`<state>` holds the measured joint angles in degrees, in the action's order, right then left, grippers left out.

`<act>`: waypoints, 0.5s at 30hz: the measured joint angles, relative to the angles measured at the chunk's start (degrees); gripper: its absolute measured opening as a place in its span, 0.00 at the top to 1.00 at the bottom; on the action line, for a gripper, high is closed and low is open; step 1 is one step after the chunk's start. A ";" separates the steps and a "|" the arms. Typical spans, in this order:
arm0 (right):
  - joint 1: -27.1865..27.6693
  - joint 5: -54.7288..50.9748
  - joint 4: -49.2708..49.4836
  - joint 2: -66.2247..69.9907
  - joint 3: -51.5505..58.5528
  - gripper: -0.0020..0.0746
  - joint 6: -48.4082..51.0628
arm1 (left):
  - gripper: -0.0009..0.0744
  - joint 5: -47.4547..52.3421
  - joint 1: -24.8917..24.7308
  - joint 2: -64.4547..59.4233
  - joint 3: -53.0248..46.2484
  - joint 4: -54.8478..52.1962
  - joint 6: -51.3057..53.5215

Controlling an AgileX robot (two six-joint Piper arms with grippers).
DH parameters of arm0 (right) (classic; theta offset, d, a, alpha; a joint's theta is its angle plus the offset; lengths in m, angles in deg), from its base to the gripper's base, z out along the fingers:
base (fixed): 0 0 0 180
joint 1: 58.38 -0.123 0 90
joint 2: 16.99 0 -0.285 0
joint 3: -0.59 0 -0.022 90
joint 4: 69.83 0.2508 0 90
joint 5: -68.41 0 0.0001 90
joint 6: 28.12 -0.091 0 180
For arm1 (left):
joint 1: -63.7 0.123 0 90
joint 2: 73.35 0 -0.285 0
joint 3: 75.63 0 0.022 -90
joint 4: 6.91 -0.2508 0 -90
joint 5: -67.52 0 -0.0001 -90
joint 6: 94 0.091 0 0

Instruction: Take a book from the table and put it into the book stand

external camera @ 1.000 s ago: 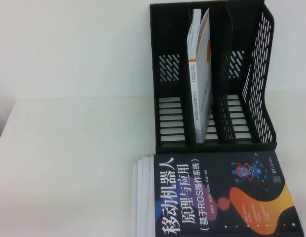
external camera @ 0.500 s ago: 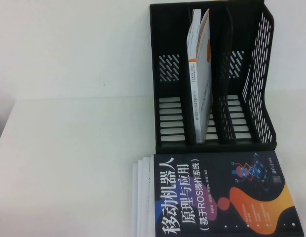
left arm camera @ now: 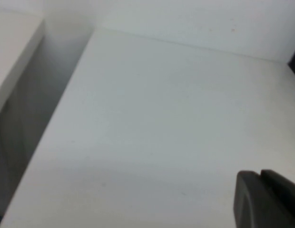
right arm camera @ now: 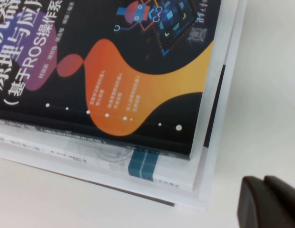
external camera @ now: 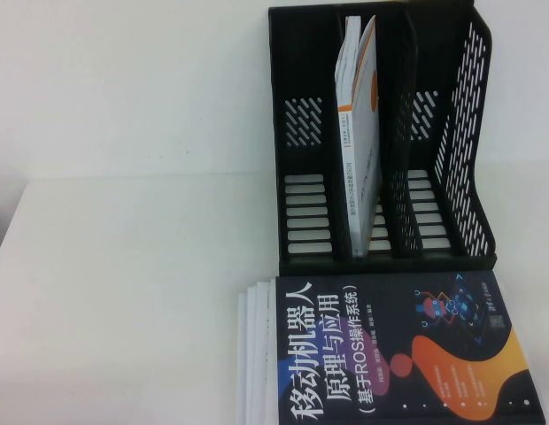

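Observation:
The white and pale grey book (external camera: 359, 133) with an orange band stands upright in the middle compartment of the black book stand (external camera: 297, 133), at the far side of the white table (external camera: 133, 283). Neither arm shows in the high view. In the left wrist view my left gripper (left arm camera: 260, 176) hangs shut and empty over bare table (left arm camera: 152, 123). In the right wrist view my right gripper (right arm camera: 263, 183) is shut too, holding nothing, just off the near corner of the book stack.
A stack of several books (external camera: 257, 354) lies in front of the stand, topped by a dark navy book (external camera: 390, 354) with orange and purple shapes (right arm camera: 114, 61). The table's left edge (left arm camera: 52, 118) drops to a gap beside a wall.

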<state>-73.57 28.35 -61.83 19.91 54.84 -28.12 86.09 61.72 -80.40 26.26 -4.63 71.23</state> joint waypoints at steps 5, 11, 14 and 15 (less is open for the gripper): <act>0.00 -0.08 0.00 0.00 0.00 0.98 0.00 | 0.99 0.12 -1.87 0.00 0.00 0.62 0.46; 0.00 -0.08 0.00 0.00 0.00 0.98 0.00 | 0.99 0.22 -1.90 0.00 0.00 0.74 5.94; 0.00 -0.08 0.00 0.00 0.00 0.98 0.00 | 0.99 0.22 -1.90 0.00 0.00 0.74 6.42; 0.00 -0.08 0.00 0.00 0.00 0.98 0.00 | 0.99 0.22 -1.90 0.00 0.00 0.74 6.66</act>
<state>-73.57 28.27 -61.83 19.91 54.84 -28.12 86.31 59.82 -80.40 26.26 -3.89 77.89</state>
